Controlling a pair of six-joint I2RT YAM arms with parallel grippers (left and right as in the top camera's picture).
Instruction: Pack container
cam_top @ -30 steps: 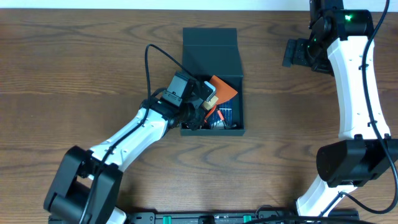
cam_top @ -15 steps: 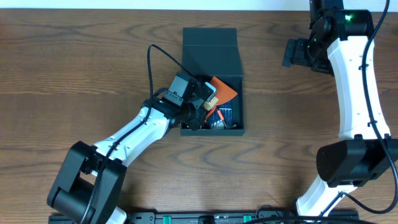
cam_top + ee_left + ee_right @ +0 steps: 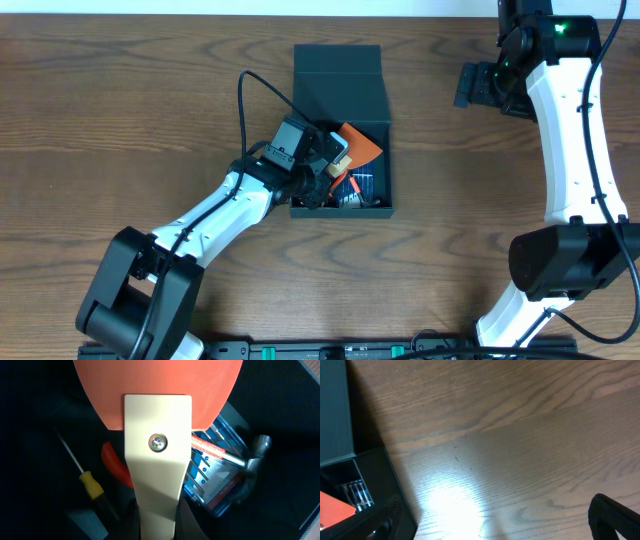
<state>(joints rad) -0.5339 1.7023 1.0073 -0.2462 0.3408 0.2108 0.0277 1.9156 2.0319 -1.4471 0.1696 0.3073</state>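
Now the left gripper (image 3: pixel 158 522) is clamping the cream handle of an orange scraper (image 3: pixel 157 420), hanging over the near-left corner of the container (image 3: pixel 340 210), which is sitting open on the table (image 3: pixel 120 100). Inside the container, a blue case (image 3: pixel 215 480) and a screwdriver (image 3: pixel 87 482) are lying. Beyond the container's right side, the right gripper (image 3: pixel 472 86) is hovering, jaws spread wide, holding nothing.

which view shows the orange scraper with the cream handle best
Left wrist: the orange scraper fills the frame, with its cream handle, screw and blade base all clear. Overhead shows it small, angled over the open container. Right wrist catches only an orange corner of it at the lower left edge.
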